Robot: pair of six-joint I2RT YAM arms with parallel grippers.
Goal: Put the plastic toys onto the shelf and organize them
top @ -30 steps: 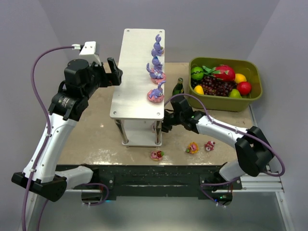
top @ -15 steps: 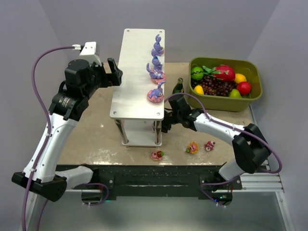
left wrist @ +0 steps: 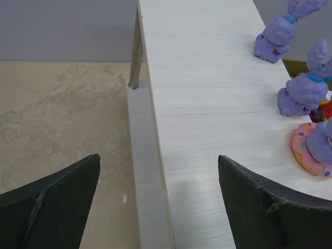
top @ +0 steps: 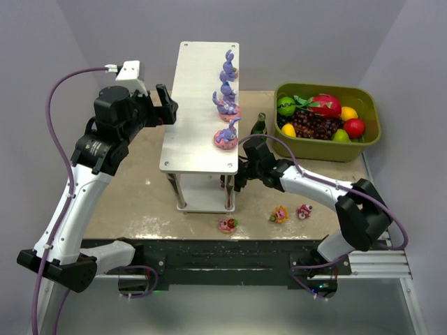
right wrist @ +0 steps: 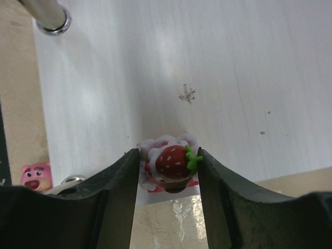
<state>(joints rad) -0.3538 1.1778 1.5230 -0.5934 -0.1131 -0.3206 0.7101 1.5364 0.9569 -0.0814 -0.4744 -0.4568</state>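
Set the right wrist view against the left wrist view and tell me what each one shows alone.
Right wrist only: a strawberry toy between the fingers of the right gripper, at the edge of the lower tier, and a pink bear toy low at the left. Left wrist only: three purple bunnies on the top board, with the left gripper open, straddling the board's edge. Both: the shelf, a metal leg and the tan table.

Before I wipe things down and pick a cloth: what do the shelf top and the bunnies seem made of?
Shelf top: likely pale wood-look laminate, matte, with fine grain lines. Bunnies: seemingly moulded plastic, matte purple, smooth rounded forms.
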